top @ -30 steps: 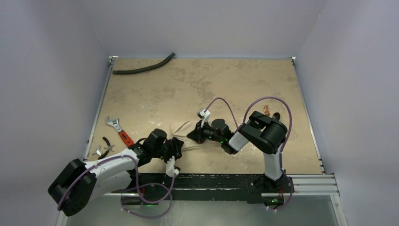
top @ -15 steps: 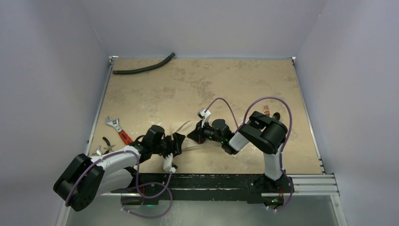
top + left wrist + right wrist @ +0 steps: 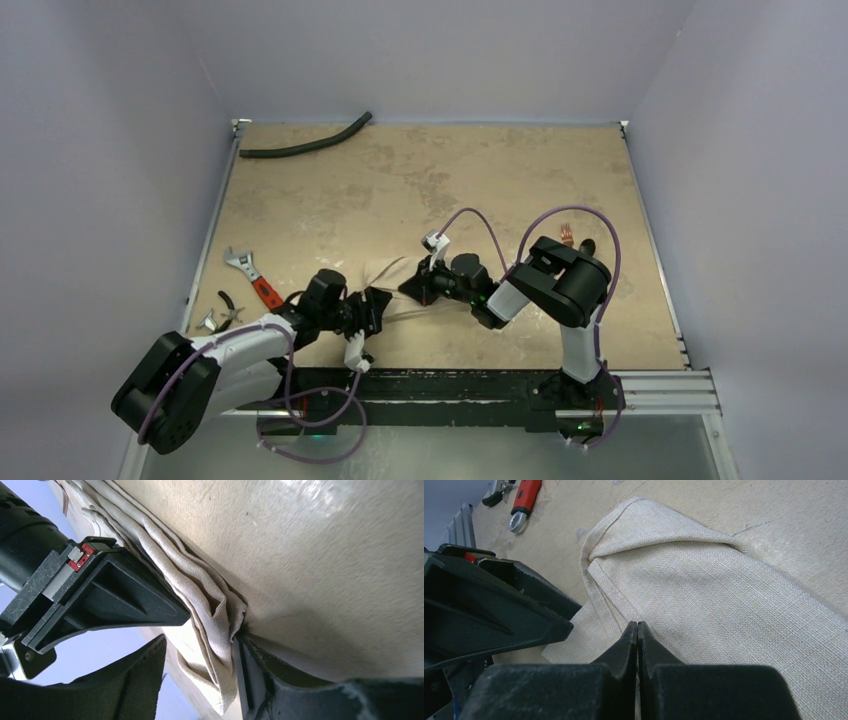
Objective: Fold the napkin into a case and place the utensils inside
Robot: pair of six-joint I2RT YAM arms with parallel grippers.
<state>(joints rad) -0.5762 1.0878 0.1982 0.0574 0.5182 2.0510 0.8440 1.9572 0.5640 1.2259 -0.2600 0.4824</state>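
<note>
Napkin (image 3: 704, 590) folded into strip, long axis running left-right, left end bunched. Left gripper (image 3: 200, 650) released, astride that end; right gripper (image 3: 638, 627) clenched, tips pressing cloth.

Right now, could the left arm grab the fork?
Probably not. The fork lies far right, behind the right arm, which stands between them. The left fingers sit around the napkin on the other side.

Left gripper (image 3: 200, 642) jaws stand apart astride the napkin's (image 3: 212, 605) layered folded edge, one finger (image 3: 255, 680) touching it. Right gripper (image 3: 170, 611) tip rests on the cloth, on the table (image 3: 325, 555).
</note>
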